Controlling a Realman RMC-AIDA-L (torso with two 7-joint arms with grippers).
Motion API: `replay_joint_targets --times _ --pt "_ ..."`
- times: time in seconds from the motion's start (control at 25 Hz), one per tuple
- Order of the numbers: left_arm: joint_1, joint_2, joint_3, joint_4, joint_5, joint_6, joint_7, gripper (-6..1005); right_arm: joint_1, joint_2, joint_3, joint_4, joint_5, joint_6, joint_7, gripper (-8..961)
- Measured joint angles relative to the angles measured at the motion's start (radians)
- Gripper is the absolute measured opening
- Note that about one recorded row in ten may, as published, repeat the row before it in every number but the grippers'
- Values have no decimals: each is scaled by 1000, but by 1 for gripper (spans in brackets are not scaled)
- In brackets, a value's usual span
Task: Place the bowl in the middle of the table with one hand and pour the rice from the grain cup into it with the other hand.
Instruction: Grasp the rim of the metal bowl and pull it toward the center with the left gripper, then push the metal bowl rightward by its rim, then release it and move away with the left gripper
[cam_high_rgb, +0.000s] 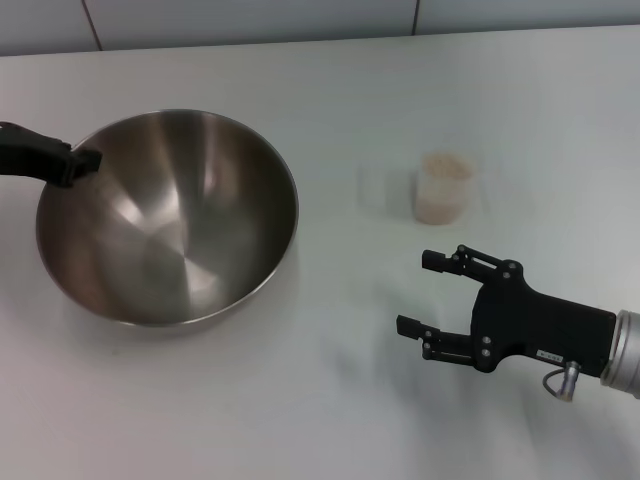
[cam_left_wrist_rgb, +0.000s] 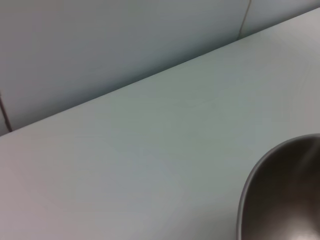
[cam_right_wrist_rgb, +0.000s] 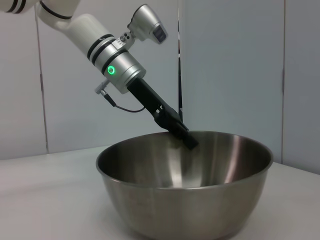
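Note:
The big steel bowl (cam_high_rgb: 170, 215) stands on the white table (cam_high_rgb: 330, 400), left of its middle. My left gripper (cam_high_rgb: 82, 162) grips the bowl's left rim; the right wrist view shows it (cam_right_wrist_rgb: 187, 140) clamped over the far rim of the bowl (cam_right_wrist_rgb: 185, 185). A piece of the bowl's rim (cam_left_wrist_rgb: 285, 195) shows in the left wrist view. The small clear grain cup (cam_high_rgb: 443, 187) stands upright to the right of the bowl, filled with pale rice (cam_high_rgb: 443, 168). My right gripper (cam_high_rgb: 425, 292) is open and empty, hovering in front of the cup.
A pale panelled wall (cam_high_rgb: 300, 20) runs along the table's far edge. Bare tabletop lies between the bowl and the cup.

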Motion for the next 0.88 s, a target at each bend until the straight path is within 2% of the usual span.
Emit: replay_joint_targets --times 0.44,0.72,0.88 --pt "-45 1 -63 60 -83 135 -26 40 -4 0 0 0 0 0 0 818" --pt "-102 -17 -43 55 -91 123 -36 41 1 0 -4 0 0 0 0 819" --pt "-132 -20 -9 6 -118 76 -32 41 3 0 -3 0 0 0 -1 819"
